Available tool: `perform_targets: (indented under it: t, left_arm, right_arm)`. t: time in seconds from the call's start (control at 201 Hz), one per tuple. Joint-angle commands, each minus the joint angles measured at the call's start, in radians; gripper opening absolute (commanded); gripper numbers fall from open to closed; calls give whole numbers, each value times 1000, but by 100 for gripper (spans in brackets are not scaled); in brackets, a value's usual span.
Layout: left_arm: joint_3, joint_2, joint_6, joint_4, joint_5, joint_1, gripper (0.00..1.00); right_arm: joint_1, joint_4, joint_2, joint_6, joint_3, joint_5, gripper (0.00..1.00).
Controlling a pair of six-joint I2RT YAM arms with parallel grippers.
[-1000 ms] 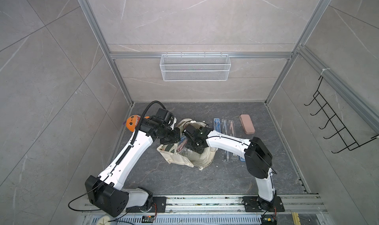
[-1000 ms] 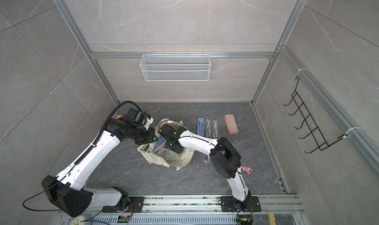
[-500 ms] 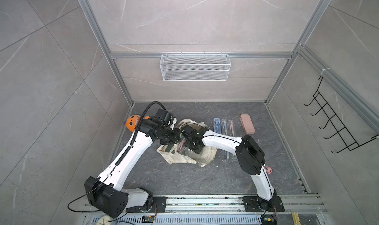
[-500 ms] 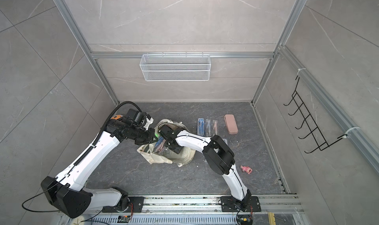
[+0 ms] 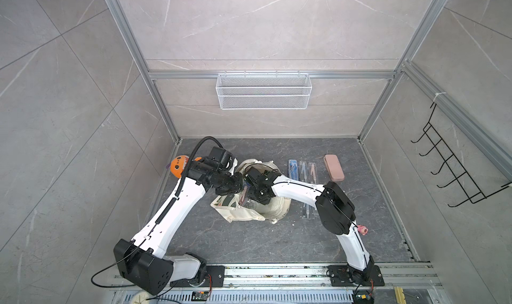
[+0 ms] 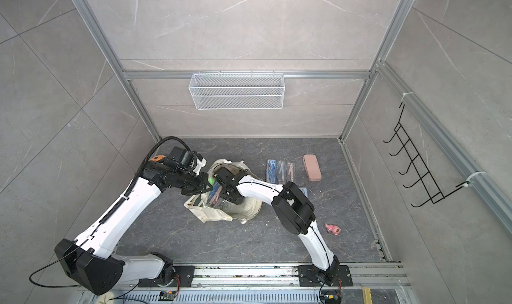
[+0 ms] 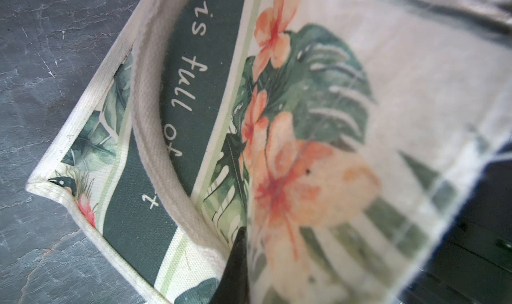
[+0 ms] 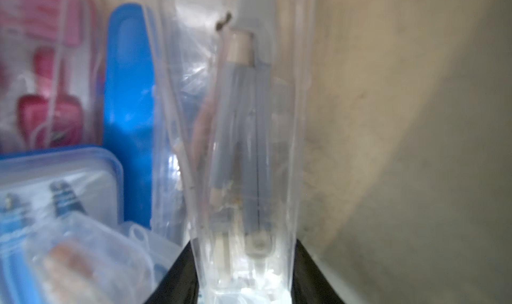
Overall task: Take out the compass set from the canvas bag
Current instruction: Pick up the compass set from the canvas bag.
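Now: right claw astride a clear case inside the bag

Left claw point(image 5: 241, 187) is pinched tight on the rim cloth of the canvas bag point(image 5: 243, 215), propping the mouth up. Right claw point(image 8: 245, 275) is down inside, jaws part open either side of the compass set point(image 8: 243, 150), a grey compass in a clear case against the bag's cloth wall. Contact looks likely, but the blur means I cannot tell if the grip is firm.

Risks: slick case slips on lifting; neighbouring blue case point(image 8: 130, 108) gets dragged along; case snags cloth and tugs the bag.

Surface point(image 5: 249, 244) is dark grey and stone-look. Bag sits left of middle, three more cases point(image 5: 303, 169) and a pink box point(image 5: 333, 171) toward the far edge, orange plush toy point(image 5: 178, 167) at the left edge. Tiled walls, wire basket point(image 5: 263, 90) on the back wall, hook rack point(image 5: 454, 172) on the right wall.
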Motion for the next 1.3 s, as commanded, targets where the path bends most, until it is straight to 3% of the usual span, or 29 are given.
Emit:
perform_targets:
  t: [0.0, 0.573, 1.072, 1.291]
  left_arm:
    - [23, -13, -3, -4, 13, 0, 0]
    - [40, 23, -25, 15, -12, 1, 0]
    - [68, 60, -17, 25, -17, 1, 0]
    - [83, 69, -1, 4, -46, 11, 0]
  right_arm:
    - [12, 27, -89, -81, 10, -38, 41]
    - [38, 49, -484, -143, -294, -56, 39]
    - [38, -90, -647, -210, -279, 59, 37]
    - [3, -171, -783, -222, -362, 88, 37]
